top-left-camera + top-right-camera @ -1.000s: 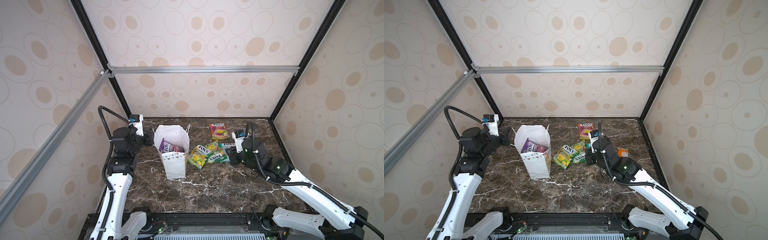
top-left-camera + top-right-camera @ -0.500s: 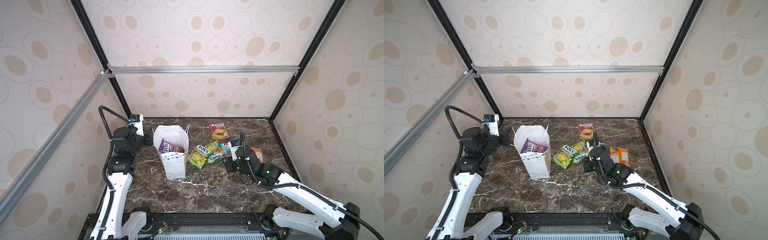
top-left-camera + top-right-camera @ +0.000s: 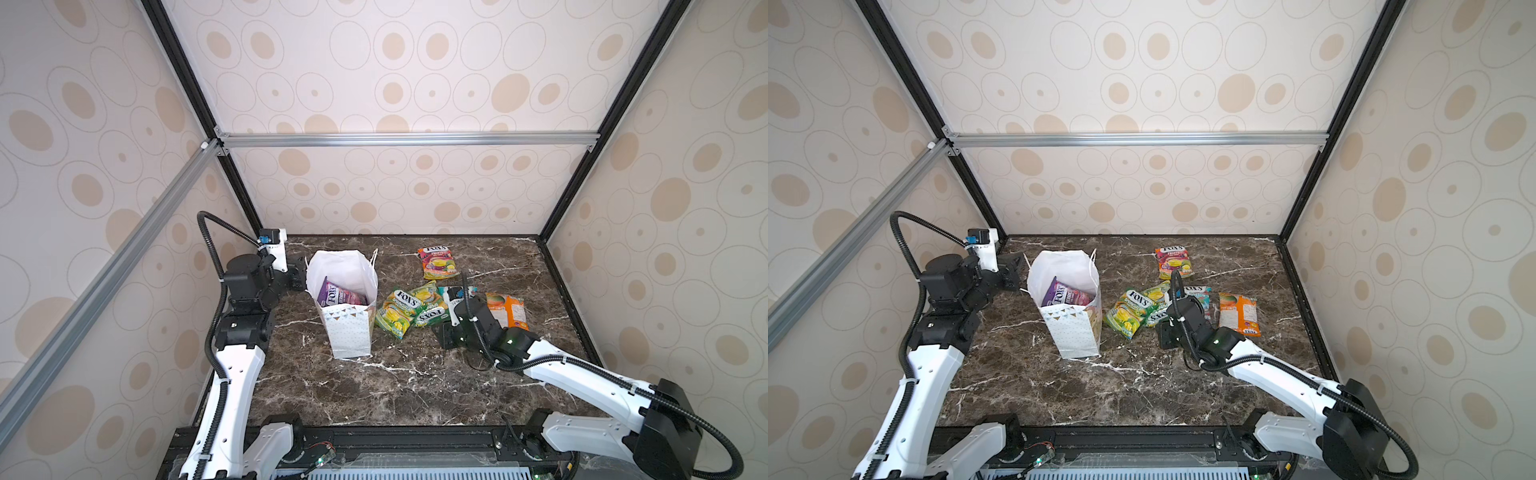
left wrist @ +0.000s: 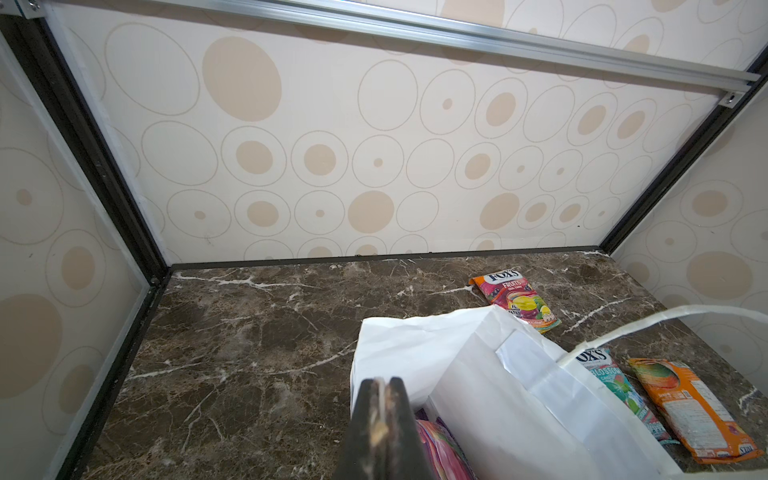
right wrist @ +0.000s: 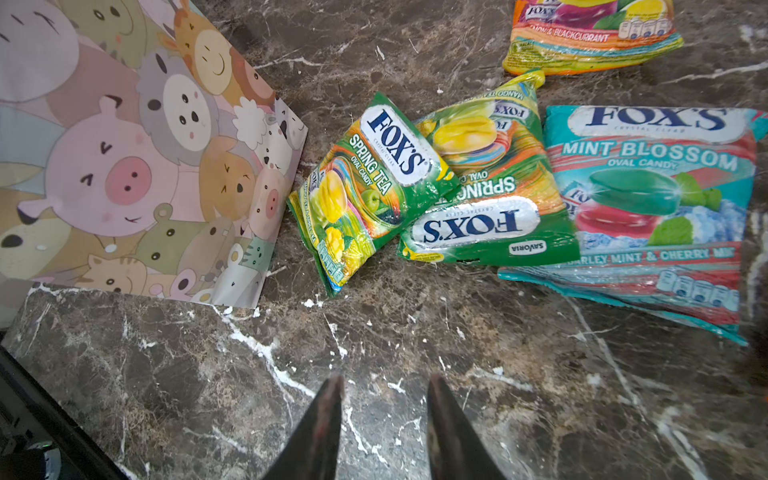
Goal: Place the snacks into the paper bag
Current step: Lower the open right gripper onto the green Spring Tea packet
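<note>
The white paper bag stands upright and open, with a purple snack pouch inside. My left gripper is shut at the bag's left rim, seemingly pinching its edge. On the table right of the bag lie two green snacks, a teal one, an orange-pink one further back and an orange one. My right gripper is open and empty over bare marble, just in front of the green pouches.
The marble table is walled in on three sides by patterned panels and black frame posts. The bag's animal-print side faces the pouches. A white cord handle arches over the bag's far side.
My right arm has moved down, back and slightly leftward off the pouches to bare table, and its jaws stand a little wider. The orange pouch it covered now shows. The left arm has not moved.
</note>
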Controlling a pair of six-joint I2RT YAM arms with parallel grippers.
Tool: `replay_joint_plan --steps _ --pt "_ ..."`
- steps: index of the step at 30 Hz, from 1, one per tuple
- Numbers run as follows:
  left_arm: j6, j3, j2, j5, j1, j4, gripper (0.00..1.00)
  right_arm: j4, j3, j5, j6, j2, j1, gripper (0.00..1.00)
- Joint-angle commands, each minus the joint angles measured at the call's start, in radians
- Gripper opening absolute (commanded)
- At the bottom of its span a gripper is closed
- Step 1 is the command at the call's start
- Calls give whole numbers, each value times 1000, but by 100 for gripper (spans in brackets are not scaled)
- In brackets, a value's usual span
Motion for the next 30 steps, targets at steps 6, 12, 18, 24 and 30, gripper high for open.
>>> replay_joint_plan --steps 6,12,18,24,30 --pt "-3 10 -12 6 7 29 0 99 -25 -59 30 57 -4 38" --pt "-3 7 -19 2 6 31 0 181 -47 -90 42 119 -6 38" --pt "-3 8 -17 4 6 30 0 317 -50 -172 81 243 -9 40" --pt "-2 8 -17 3 7 30 0 497 -70 -220 158 368 -16 44" --pt "2 10 -19 0 7 28 0 642 -84 -254 216 459 -19 45"
